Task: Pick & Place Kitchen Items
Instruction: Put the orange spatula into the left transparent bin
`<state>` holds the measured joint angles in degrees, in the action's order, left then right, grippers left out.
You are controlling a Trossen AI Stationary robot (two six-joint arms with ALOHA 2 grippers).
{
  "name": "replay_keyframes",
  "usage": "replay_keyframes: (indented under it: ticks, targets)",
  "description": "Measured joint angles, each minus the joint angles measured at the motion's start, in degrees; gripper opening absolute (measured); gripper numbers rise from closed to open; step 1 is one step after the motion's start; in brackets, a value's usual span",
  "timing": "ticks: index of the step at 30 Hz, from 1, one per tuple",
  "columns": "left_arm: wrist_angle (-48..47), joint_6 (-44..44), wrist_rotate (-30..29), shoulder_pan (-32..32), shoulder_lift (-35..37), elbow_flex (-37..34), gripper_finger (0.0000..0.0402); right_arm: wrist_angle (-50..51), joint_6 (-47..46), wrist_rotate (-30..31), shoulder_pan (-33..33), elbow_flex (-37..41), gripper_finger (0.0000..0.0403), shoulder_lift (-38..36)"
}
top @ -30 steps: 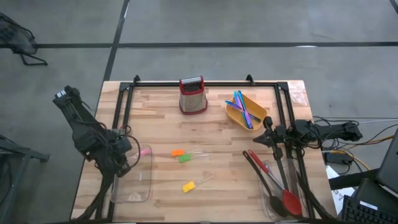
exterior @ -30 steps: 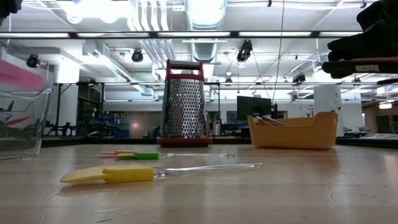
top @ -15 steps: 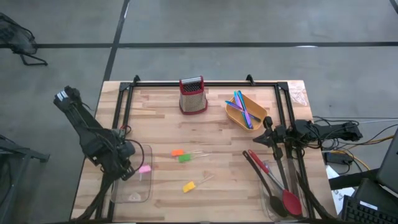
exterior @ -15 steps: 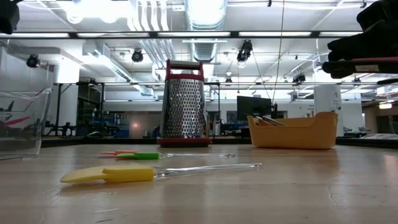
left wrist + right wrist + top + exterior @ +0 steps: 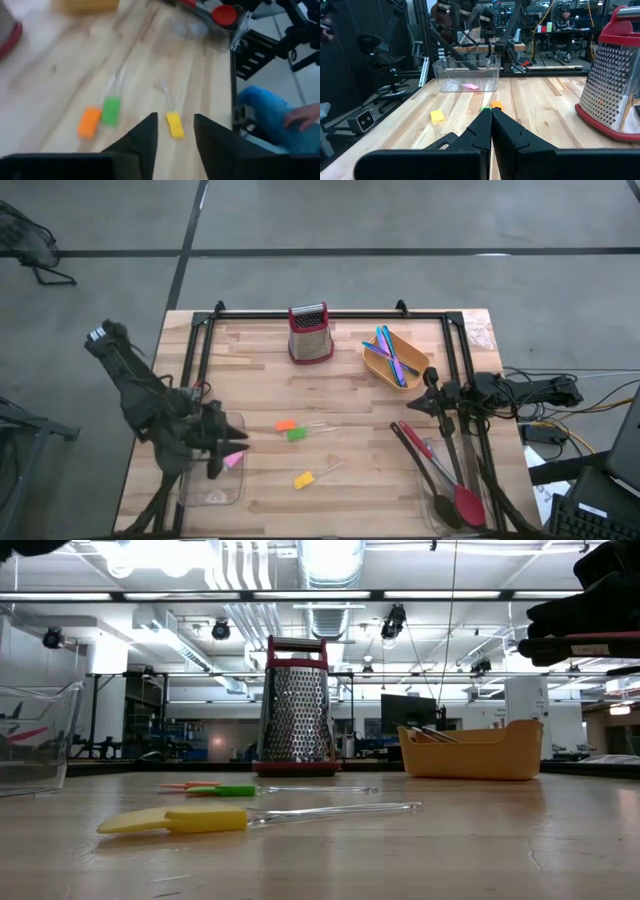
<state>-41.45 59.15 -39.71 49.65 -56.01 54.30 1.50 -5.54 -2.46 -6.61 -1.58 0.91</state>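
Observation:
My left gripper hovers open and slanting down over the clear box at the table's left, holding nothing. A pink piece lies in that box. Orange, green and yellow pieces with clear handles lie flat mid-table. Blue, purple and green sticks lie in a yellow tray. Black spoons and a red-headed spoon lie in a clear box at the right. My right gripper waits shut at the right.
A red box grater stands at the far edge, middle. A black frame runs along the far, left and right sides of the table. A person's leg and hand show beyond the table's near edge.
My left gripper has risen a little, swung toward the table's right and tipped up from pointing steeply down to slanting forward. The pink piece, up at the gripper a second ago, has dropped into the clear box and lies there apart from the fingers.

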Motion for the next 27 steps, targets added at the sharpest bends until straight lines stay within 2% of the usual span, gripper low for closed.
replay_keyframes:
  ticks: [4,8,14,20,27]
  targets:
    - [6.8,-10.2,-0.1,-5.2,-3.6,0.0,0.0171,0.0,0.0,0.0,0.0,0.0,0.0009,0.0]
    - [13.7,-16.4,3.9,-11.1,-9.6,0.0,0.0205,0.0,0.0,0.0,0.0,0.0,0.0009,0.0]
    - [24.7,-24.9,8.8,-16.2,-21.4,0.0,0.0214,0.0,0.0,0.0,0.0,0.0,0.0009,0.0]
    - [24.1,-26.3,10.9,-20.6,-29.8,1.0,0.0214,0.0,0.0,0.0,0.0,0.0,0.0009,0.0]
    - [24.1,-28.0,19.5,-28.1,-35.7,0.9,0.0214,0.0,0.0,0.0,0.0,0.0,0.0009,0.0]
